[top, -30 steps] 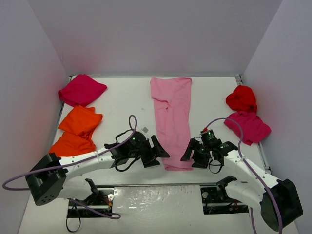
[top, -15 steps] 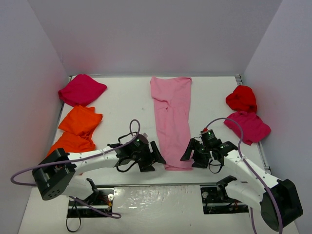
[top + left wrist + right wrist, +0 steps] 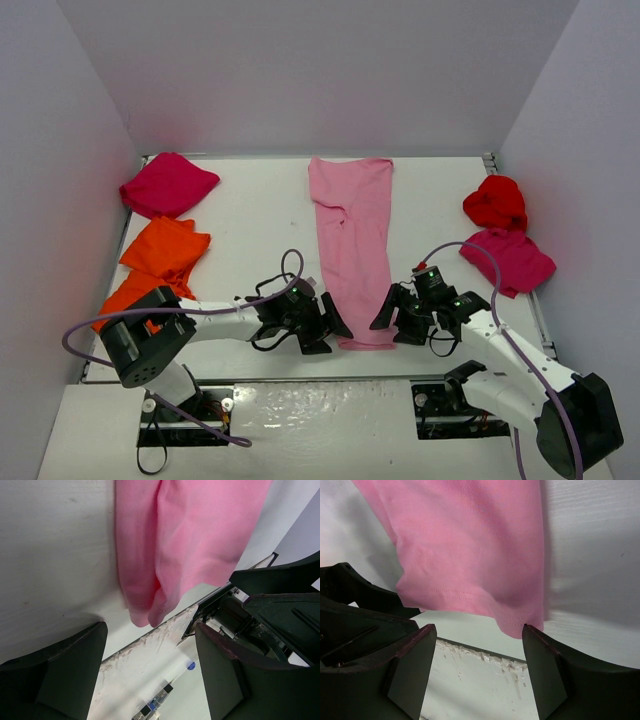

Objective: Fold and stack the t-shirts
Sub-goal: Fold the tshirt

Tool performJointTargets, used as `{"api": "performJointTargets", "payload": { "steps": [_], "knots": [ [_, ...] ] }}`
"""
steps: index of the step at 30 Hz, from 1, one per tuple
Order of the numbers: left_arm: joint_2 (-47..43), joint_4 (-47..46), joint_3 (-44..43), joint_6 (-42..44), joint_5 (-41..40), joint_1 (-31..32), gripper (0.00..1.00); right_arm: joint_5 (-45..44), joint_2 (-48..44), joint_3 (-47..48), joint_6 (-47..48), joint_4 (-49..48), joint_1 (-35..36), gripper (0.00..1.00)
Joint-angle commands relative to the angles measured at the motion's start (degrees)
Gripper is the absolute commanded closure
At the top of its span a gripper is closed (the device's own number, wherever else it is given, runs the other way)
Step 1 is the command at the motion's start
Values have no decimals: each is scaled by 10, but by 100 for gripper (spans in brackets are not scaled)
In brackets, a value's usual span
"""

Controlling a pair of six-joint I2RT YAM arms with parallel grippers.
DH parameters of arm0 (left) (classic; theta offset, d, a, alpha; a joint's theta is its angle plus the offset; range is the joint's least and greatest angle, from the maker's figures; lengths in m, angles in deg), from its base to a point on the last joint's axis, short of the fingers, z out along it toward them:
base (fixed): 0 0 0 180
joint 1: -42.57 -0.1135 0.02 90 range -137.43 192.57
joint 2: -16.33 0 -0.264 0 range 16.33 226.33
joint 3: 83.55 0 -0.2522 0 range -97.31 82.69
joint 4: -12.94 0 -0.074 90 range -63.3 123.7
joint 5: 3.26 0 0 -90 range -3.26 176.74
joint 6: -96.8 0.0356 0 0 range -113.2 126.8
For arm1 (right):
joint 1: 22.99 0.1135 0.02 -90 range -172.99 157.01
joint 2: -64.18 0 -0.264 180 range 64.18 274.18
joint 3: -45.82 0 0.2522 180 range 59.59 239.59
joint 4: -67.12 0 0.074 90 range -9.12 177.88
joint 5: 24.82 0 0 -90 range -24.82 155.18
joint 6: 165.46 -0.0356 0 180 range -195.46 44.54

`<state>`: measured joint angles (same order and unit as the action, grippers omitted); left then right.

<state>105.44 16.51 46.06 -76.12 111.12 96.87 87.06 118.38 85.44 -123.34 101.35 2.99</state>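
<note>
Light pink t-shirt (image 3: 350, 235) lies as a long narrow strip on the table (image 3: 250, 220), running from 12 o'clock to 6 o'clock. Left gripper (image 3: 330, 328) sits at the hem's 7 o'clock corner, right gripper (image 3: 396, 322) at its 5 o'clock corner — both with fingers spread, grasping nothing.

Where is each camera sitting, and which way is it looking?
Top camera: high behind the arms, looking down on the whole table; both arms, left gripper and right gripper show.
Left wrist camera: on the left arm, facing across the pink t-shirt and its near hem toward the right arm; its own fingers frame the view.
Right wrist camera: on the right arm, facing the same hem toward the left arm; its own fingers show.
Shared: all three see the pink hem.
</note>
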Motion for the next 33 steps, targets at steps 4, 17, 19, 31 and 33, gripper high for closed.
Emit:
{"api": "performJointTargets", "payload": {
  "steps": [4,17,19,31,33],
  "knots": [
    [-2,13,-20,14,-19,4,32,11,-2,-2,2,11,4,34],
    [7,8,-19,12,-19,4,31,-34,-20,-17,6,69,4,32],
    [6,8,-17,12,-19,4,31,-41,-13,-18,12,72,4,32],
    [3,-11,-7,1,-27,4,32,-56,44,-43,20,25,3,32],
    [4,-12,-7,2,-26,4,32,-54,52,-49,21,13,3,33]
  ]
}}
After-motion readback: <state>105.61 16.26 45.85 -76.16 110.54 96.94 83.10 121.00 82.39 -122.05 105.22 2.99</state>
